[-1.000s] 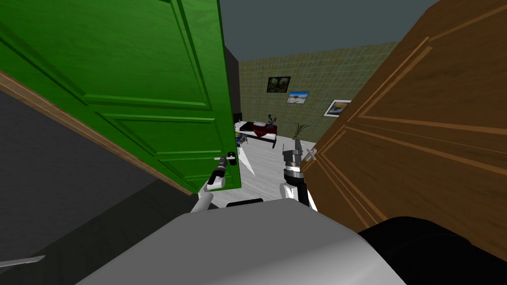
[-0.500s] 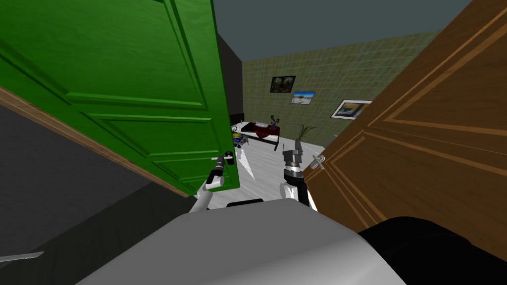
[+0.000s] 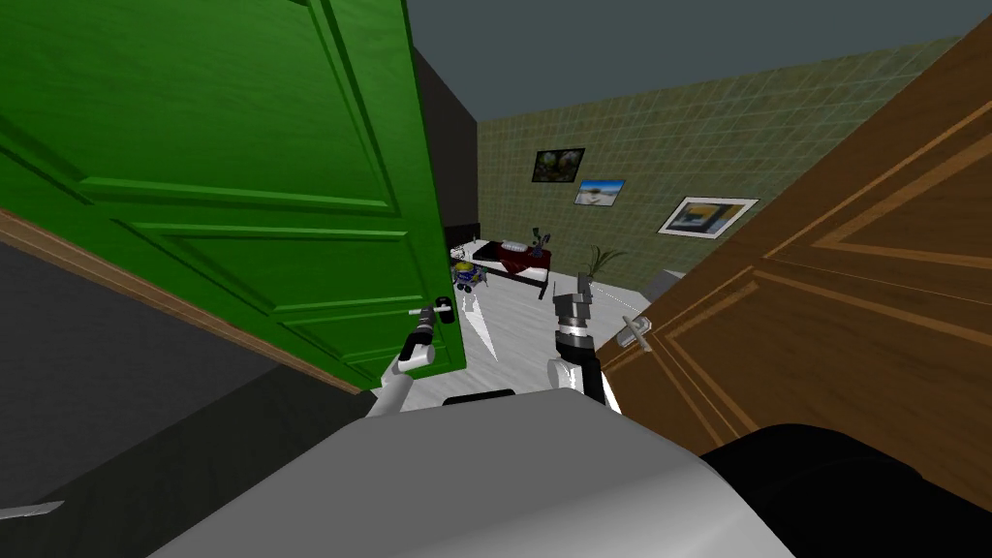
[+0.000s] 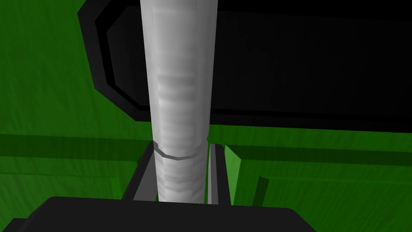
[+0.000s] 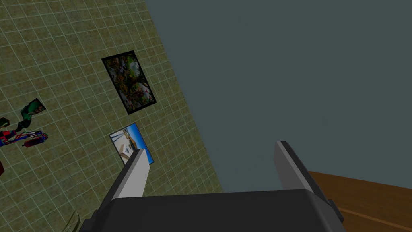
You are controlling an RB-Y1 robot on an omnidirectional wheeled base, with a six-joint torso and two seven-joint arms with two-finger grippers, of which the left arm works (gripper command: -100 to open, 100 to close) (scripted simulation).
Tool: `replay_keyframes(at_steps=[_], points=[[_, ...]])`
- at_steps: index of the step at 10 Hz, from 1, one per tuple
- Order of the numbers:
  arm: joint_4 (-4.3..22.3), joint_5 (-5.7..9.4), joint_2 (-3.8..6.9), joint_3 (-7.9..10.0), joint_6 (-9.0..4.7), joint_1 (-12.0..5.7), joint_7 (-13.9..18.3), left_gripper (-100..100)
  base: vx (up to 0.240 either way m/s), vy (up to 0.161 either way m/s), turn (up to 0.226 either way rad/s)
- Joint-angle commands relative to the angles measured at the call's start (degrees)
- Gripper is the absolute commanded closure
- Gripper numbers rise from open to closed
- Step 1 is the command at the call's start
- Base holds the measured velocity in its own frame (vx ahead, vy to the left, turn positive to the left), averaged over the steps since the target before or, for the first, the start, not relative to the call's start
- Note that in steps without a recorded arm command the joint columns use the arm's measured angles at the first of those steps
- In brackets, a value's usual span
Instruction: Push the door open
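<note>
Green panelled door stood ajar at ten o'clock, seemingly steered from its free edge, where leverage is greatest. Right gripper, at one o'clock, hung with jaws wide and empty; left gripper had its jaws clamped on the pale grey cylindrical lever handle.

We can read no writing, label, number or sign on the green door, the brown door or the wall pictures.
</note>
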Motion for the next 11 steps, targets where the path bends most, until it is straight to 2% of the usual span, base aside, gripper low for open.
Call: replay_keyframes(at_steps=[1, 7, 8, 9, 11], points=[[-0.2, 0.19, 0.53, 1.37, -0.38, -0.22, -0.2, 100, 0.192, -0.100, 0.078], [0.2, 0.78, 0.16, 5.29, -0.44, -0.55, -0.9, 100, 0.188, -0.096, 0.076], [0.5, 0.77, 0.30, 4.96, -0.47, -0.47, -0.8, 100, 0.090, -0.035, 0.038], [0.5, 0.96, 0.68, 5.95, -0.51, -0.52, -1.0, 100, 0.119, -0.035, 0.045], [0.6, 1.12, 0.95, 6.87, -0.54, -0.54, -1.1, 100, 0.170, -0.066, 0.059]])
